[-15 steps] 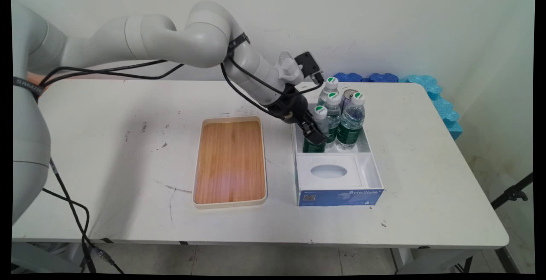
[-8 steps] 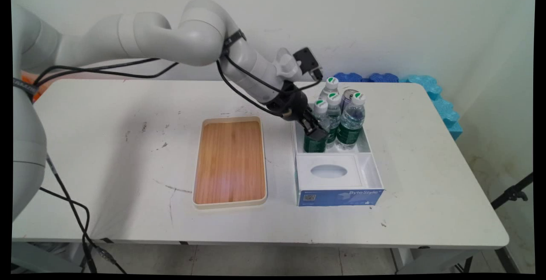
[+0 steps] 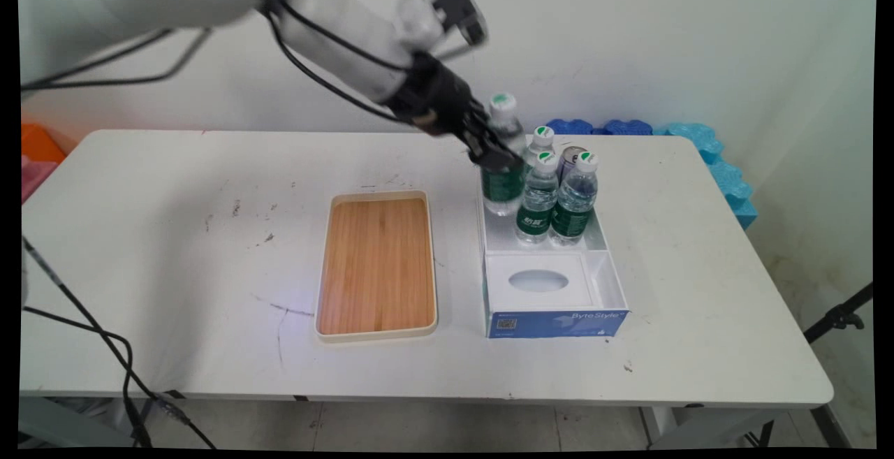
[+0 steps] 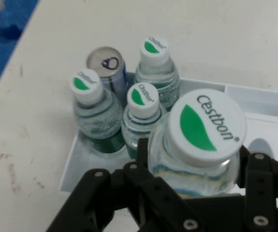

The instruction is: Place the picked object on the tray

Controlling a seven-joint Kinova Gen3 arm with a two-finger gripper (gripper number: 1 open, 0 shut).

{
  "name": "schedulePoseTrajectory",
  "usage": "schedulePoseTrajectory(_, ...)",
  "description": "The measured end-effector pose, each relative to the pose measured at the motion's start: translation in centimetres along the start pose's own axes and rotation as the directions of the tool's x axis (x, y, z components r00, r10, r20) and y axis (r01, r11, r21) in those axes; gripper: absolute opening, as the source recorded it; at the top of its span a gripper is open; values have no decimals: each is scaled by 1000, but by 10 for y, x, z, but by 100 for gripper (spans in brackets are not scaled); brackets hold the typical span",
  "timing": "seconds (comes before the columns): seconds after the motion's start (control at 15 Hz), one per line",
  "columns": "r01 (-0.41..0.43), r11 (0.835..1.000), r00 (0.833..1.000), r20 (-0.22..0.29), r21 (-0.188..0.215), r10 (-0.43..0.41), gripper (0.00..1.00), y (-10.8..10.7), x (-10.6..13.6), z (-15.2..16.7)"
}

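One water bottle [image 3: 503,158] is clamped between my gripper [image 3: 492,155] fingers, long axis upright, raised above the far-left corner of the white box [image 3: 607,263]. I count three more bottles [image 3: 538,200] standing in that box, just right of and below the held one, plus one can [image 4: 107,65]. One wooden tray [image 3: 377,267] lies on the table [image 3: 174,270], left of the box.
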Motion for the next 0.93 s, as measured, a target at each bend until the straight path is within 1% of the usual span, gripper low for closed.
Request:
schedulePoseTrajectory(0.2,-11,1000,1000,-18,-2,11,0,-4,-7,-50)
schedulePoseTrajectory(0.33,-18,1000,1000,-14,-4,18,0,-5,-21,-77)
schedulePoseTrajectory(0.47,-18,1000,1000,1,-3,18,0,-5,-39,-94)
schedulePoseTrajectory(0.67,-14,1000,1000,23,-8,14,0,0,-69,-104)
schedulePoseTrajectory(0.93,-16,1000,999,49,-15,17,0,8,-105,-93)
